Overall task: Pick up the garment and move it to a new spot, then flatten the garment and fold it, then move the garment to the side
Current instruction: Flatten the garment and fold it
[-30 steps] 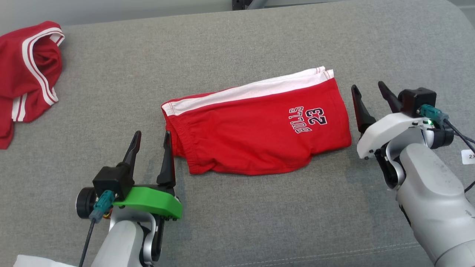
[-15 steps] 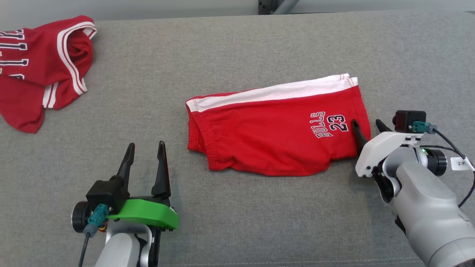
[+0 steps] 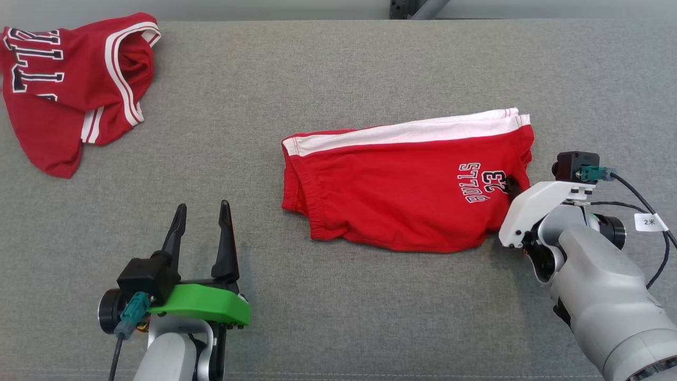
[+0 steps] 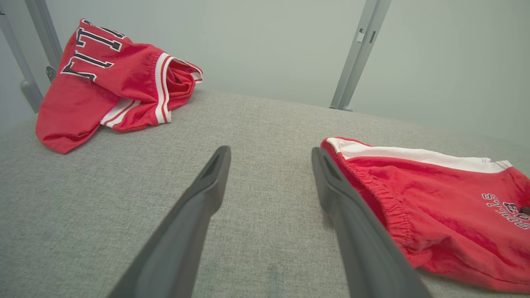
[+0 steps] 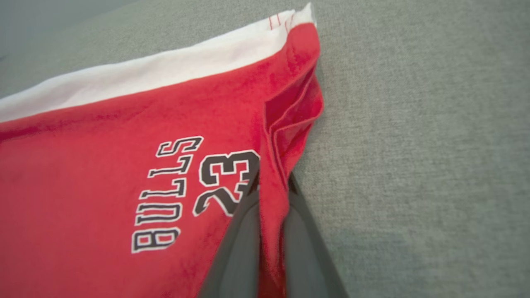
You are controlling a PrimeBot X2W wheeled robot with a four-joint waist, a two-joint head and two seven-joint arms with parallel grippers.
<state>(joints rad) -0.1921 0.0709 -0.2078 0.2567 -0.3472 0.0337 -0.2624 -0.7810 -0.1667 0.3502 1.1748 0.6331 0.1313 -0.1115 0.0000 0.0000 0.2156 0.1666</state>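
Note:
The garment (image 3: 402, 185) is a pair of red shorts with a white side stripe and "BULLS 23" print, folded flat on the grey cushion. My right gripper (image 3: 512, 186) is shut on the garment's right hem; in the right wrist view the garment (image 5: 124, 165) has a ridge of red cloth pinched between the two fingers (image 5: 238, 244). My left gripper (image 3: 202, 211) is held open above the cushion to the left of the waistband, apart from it. In the left wrist view the garment (image 4: 434, 207) lies just right of the open left gripper (image 4: 269, 155).
A second red jersey (image 3: 69, 84) lies crumpled at the far left corner, also seen as the jersey (image 4: 112, 82) in the left wrist view. The grey cushion (image 3: 338, 317) stretches wide in front. A metal post (image 4: 358, 54) stands behind its far edge.
My right gripper moved in over the garment's right hem and shut on it. The head camera shifted, so the whole scene slid right. The left gripper stayed open.

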